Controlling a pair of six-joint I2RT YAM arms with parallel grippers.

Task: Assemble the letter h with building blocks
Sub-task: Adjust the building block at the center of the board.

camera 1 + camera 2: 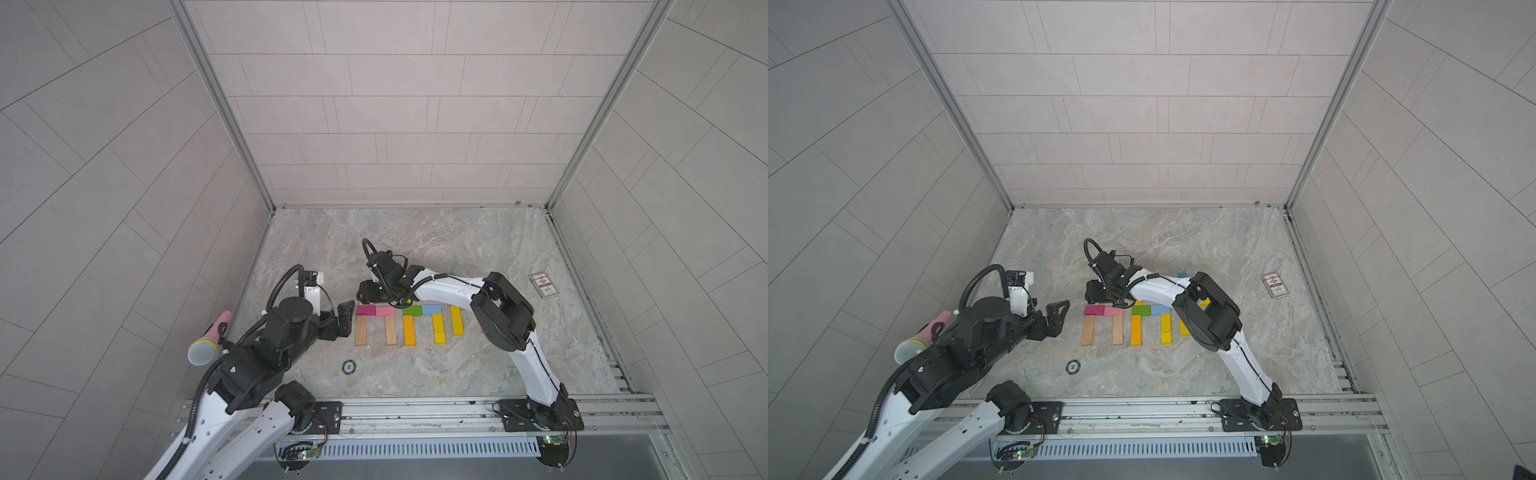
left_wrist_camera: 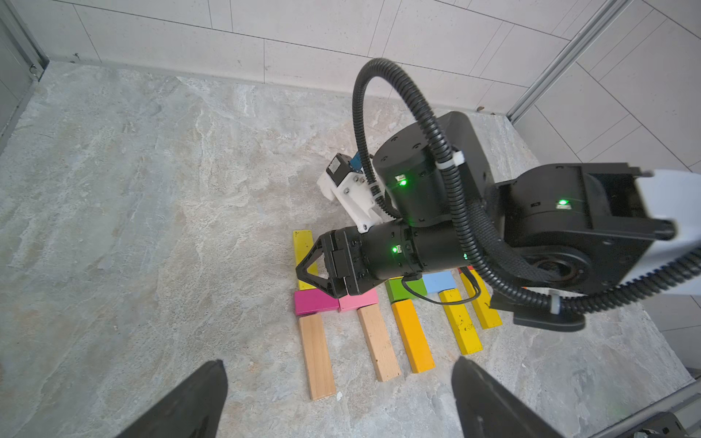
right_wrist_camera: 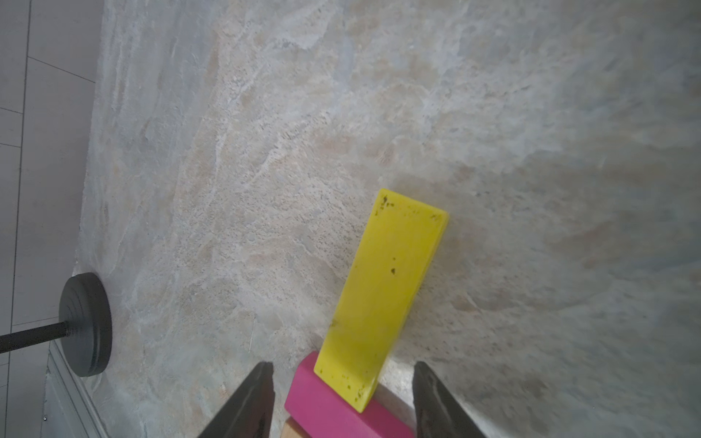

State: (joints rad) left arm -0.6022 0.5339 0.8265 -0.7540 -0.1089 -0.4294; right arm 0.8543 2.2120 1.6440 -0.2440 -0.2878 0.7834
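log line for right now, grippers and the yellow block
left gripper: open, empty | right gripper: open, straddling yellow block, not touching | yellow block end at magenta block, overlap unclear

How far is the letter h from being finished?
Done: two wooden bars lie as legs, bridged by the magenta block and pink block. In hand: the open right gripper straddles the yellow bar, the upper stem. Remaining, probably: straightening that bar, which seems to overlap the magenta block.

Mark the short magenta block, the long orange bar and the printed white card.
Short magenta wooden block (image 1: 366,310): in a top view, top face middle.
Long orange wooden bar (image 1: 409,330): in a top view, top face middle.
Small printed white card (image 1: 543,285): in a top view, printed face centre.
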